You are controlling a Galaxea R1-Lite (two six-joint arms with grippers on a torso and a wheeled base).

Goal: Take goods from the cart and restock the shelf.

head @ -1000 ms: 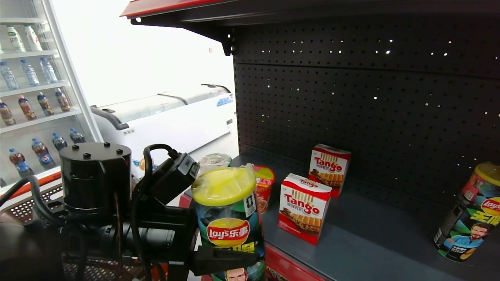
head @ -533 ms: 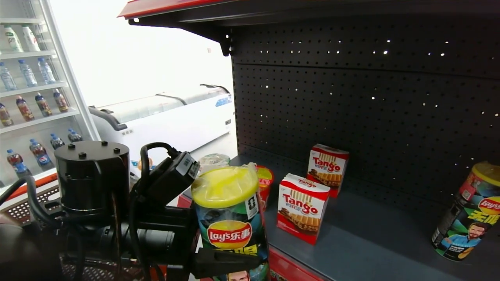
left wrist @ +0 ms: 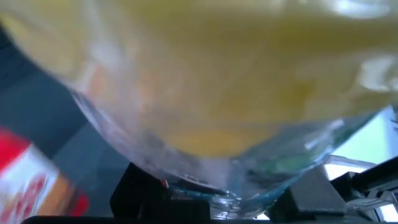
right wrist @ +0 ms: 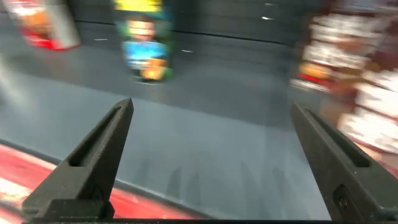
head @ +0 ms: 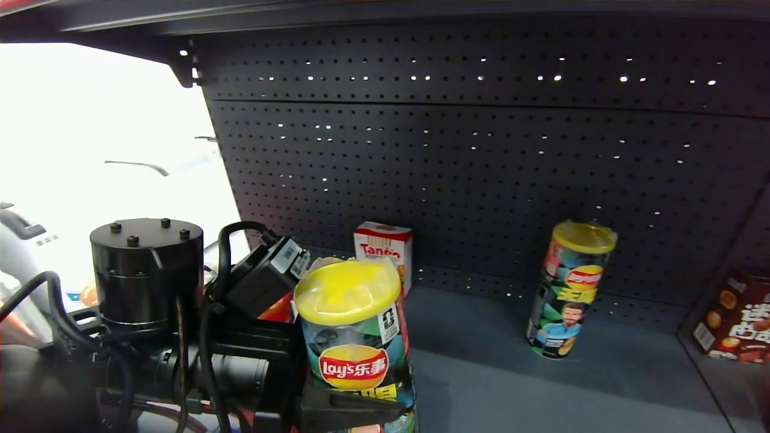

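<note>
My left gripper [head: 361, 400] is shut on a chips can [head: 354, 334] with a yellow lid, held upright at the shelf's front edge. In the left wrist view the can's lid [left wrist: 217, 74] is pressed close, with the black fingers [left wrist: 140, 193] on either side of it. A second chips can [head: 568, 288] stands upright further back on the grey shelf [head: 511, 385]. My right gripper [right wrist: 211, 109] hangs open over the shelf floor [right wrist: 205, 155], nothing between its fingers, with that standing can [right wrist: 143, 43] beyond it.
A red and white wafer box [head: 385, 248] stands behind the held can against the black pegboard [head: 481, 168]. Brown snack packs [head: 737, 319] sit at the far right. Bare shelf floor lies between the two cans. The shelf's front edge is red [right wrist: 37, 186].
The whole head view has shifted: the camera moved right along the shelf, so the boxes and standing can slid left. The held can stays in my left gripper.
</note>
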